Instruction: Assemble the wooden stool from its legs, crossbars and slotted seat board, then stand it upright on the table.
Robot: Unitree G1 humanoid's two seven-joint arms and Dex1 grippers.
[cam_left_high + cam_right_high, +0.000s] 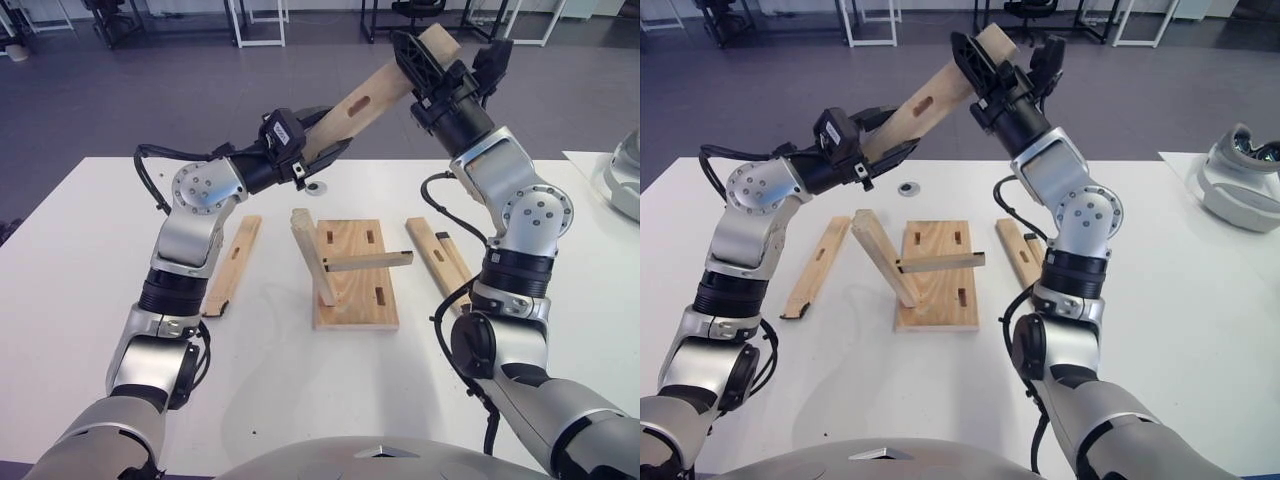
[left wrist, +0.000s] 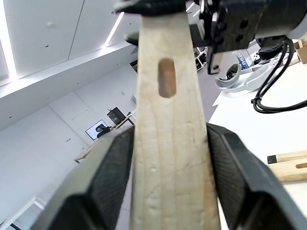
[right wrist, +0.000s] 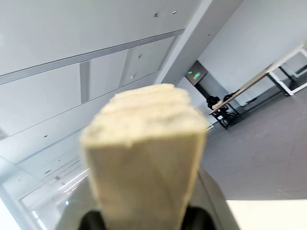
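Observation:
A slotted wooden leg [image 1: 375, 95] hangs in the air above the table's far side, tilted up to the right. My left gripper [image 1: 318, 150] is shut on its lower end; the black fingers [image 2: 112, 177] flank the wood. My right gripper [image 1: 425, 62] is shut on its upper end [image 3: 144, 139]. The slotted seat board [image 1: 356, 272] lies flat mid-table. On the board stands another leg [image 1: 312, 255], leaning, with a crossbar [image 1: 368, 262] plugged into it and pointing right. Two more legs lie flat: one on the left [image 1: 232, 264], one on the right [image 1: 440, 252].
A small round grey disc [image 1: 318, 187] lies on the white table [image 1: 90, 250] behind the board. A white headset [image 1: 1237, 180] rests on a neighbouring table to the right. Bare tabletop stretches in front of the board and at the far left.

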